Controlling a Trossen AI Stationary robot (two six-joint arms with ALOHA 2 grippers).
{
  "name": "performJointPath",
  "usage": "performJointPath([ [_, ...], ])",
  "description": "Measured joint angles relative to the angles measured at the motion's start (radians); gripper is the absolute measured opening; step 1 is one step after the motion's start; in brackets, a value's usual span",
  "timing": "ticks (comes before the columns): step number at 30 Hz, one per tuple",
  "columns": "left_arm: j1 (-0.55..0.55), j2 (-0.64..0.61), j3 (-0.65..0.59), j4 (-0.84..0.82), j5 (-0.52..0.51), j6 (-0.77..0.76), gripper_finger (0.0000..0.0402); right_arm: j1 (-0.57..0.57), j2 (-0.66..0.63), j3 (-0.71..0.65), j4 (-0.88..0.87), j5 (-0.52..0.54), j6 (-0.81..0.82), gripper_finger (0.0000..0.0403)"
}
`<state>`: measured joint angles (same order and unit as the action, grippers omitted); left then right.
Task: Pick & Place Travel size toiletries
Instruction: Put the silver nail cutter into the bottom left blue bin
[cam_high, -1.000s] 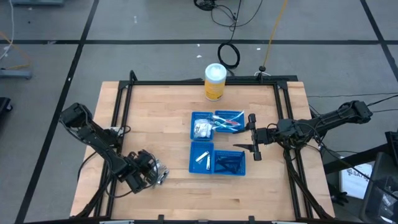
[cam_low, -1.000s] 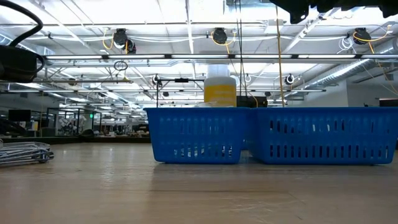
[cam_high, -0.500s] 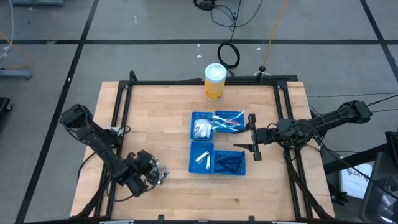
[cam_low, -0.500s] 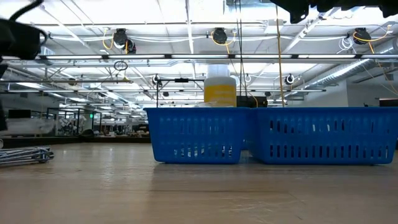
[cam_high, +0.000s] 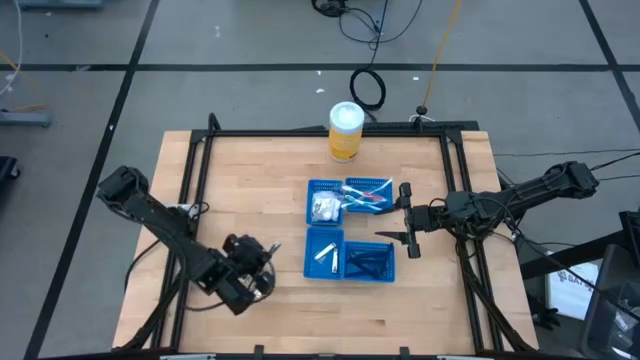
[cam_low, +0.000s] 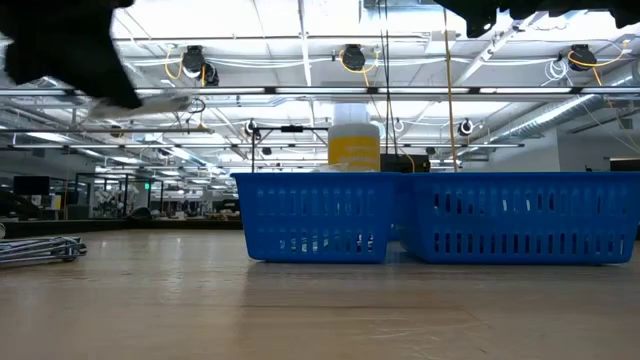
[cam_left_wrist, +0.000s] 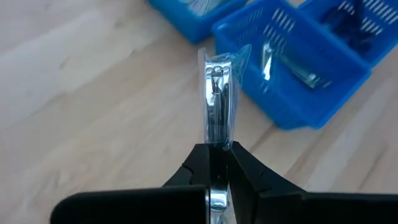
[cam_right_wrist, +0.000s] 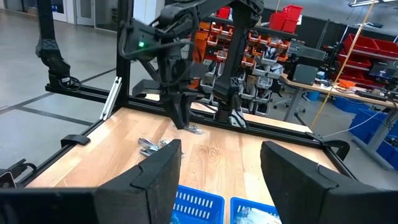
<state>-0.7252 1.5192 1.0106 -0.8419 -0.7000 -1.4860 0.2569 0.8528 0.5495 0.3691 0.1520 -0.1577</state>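
The left gripper (cam_left_wrist: 217, 163) is pinched shut on a clear packet (cam_left_wrist: 219, 99) with a small metal nail clipper inside, the packet standing up from the fingertips (cam_left_wrist: 200, 163). In the high view this gripper (cam_high: 262, 275) hovers above the wooden surface (cam_high: 250, 190), just left of the blue mesh trays (cam_high: 325, 252). A few more silvery packets (cam_low: 40, 247) lie on the surface farther left of the trays. The trays already hold white and silvery items (cam_high: 324, 208), toothbrushes (cam_high: 368, 196) and dark sticks (cam_high: 368, 262). The right gripper (cam_high: 404, 215) waits just right of the trays, fingers spread wide and empty. A yellow canister (cam_high: 345, 131) stands beyond the trays.
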Motion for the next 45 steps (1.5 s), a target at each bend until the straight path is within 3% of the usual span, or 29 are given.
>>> performJointPath([
  [10,0.181,0.028,0.025,0.538,0.012,0.58,0.0014,0.0,0.0,0.0,0.0,0.0,0.0,0.0208],
  [15,0.265,0.093,0.025,0.737,0.048,0.722,0.0014,0.0,0.0,0.0,0.001,0.0,0.014,0.0208],
  [20,0.327,0.185,0.024,0.845,0.115,0.682,0.0014,0.0,0.0,0.0,0.0,0.0,0.014,0.0208],
  [27,0.348,0.28,0.023,0.878,0.165,0.545,0.0014,0.0,0.0,0.0,-0.001,0.0,0.012,0.0208],
  [45,0.346,0.314,0.023,0.868,0.203,0.488,0.0021,0.0,0.0,0.0,-0.001,0.002,0.008,0.0208],
])
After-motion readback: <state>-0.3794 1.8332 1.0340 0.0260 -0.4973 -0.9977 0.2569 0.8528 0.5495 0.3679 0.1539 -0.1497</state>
